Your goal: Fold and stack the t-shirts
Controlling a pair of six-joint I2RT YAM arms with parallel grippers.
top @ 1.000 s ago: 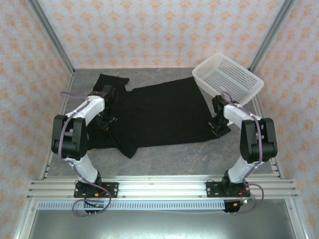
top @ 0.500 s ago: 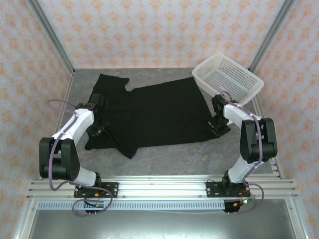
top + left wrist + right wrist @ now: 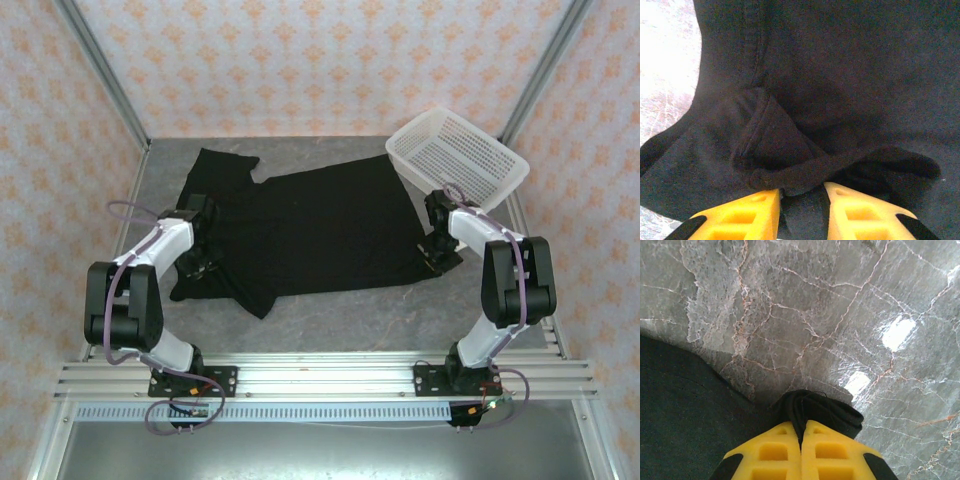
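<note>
Black cloth spread plain side up across the marbled tabletop (image 3: 815, 300), between both arms and near the white mesh basket (image 3: 460, 155) at the far right: the t-shirt (image 3: 320, 225). Closes on the sleeved end with the left end effector (image 3: 801, 192), jaws narrowing onto a bunched ridge of fabric. Clamps the opposite, hem-side corner with the right end effector (image 3: 801, 427), fingers pressed together, a small black tuft poking out ahead. Grips only that corner so far, probably to lift and keep the cloth taut for a first fold. Shows no fold yet.

Matt cloth t-shirt (image 3: 320, 225) on glossy marbled table (image 3: 400, 310)
</note>
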